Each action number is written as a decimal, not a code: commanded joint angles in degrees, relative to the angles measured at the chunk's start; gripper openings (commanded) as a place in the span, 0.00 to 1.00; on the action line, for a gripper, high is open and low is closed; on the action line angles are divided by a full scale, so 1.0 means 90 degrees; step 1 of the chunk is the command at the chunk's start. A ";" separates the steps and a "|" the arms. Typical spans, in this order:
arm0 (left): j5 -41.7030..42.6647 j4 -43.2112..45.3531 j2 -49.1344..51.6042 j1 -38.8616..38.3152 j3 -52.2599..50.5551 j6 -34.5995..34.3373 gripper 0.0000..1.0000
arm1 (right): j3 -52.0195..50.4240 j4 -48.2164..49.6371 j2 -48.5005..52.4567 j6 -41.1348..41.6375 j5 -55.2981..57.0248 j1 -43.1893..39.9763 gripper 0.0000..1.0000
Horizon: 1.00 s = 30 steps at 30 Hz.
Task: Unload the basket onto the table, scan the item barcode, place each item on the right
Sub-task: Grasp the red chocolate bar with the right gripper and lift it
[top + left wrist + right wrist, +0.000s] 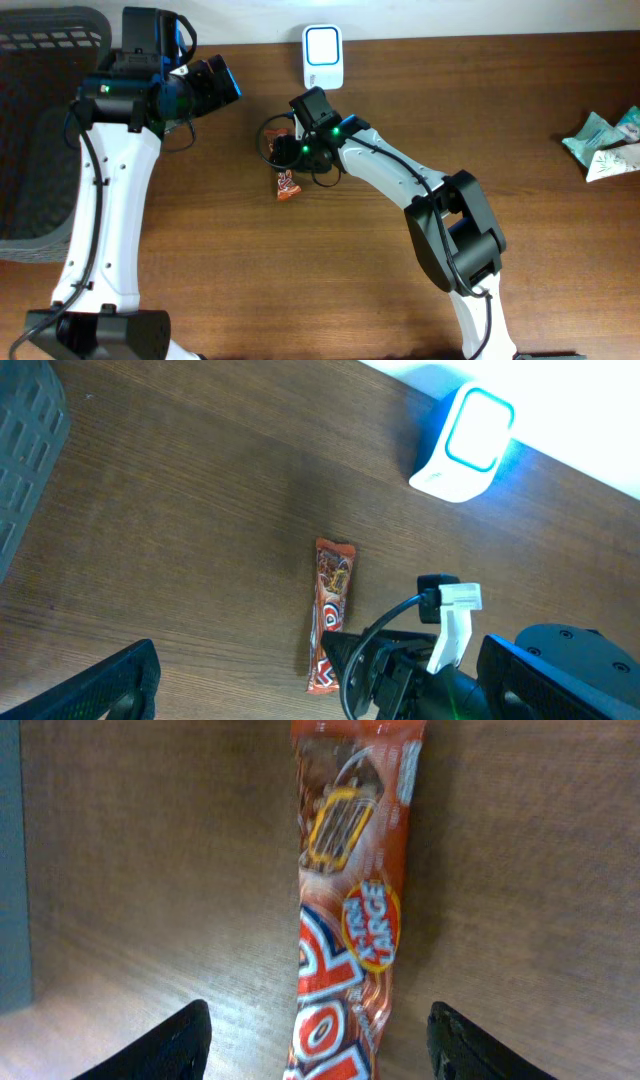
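The item is an orange-red candy bar in a wrapper [287, 184], lying flat on the wooden table; it also shows in the left wrist view [332, 595] and fills the right wrist view [350, 910]. No barcode shows on its upper face. My right gripper [286, 158] is down over the bar's middle, and its jaws [318, 1042] stand open on either side of the wrapper with a gap on both sides. The white scanner [323, 55] with a lit blue face [466, 442] stands at the table's far edge. My left gripper [214, 84] hovers open and empty to the upper left.
A dark mesh basket [40, 130] occupies the left side, its corner visible [25, 450] in the left wrist view. A few teal and white packets [606, 142] lie at the far right. My right arm [400, 175] stretches across the middle of the table.
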 commanded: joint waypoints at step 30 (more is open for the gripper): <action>-0.0024 -0.0007 -0.0041 0.0027 0.0032 0.0129 0.99 | -0.0015 -0.2487 -0.0359 -0.1134 0.1647 -0.1134 0.37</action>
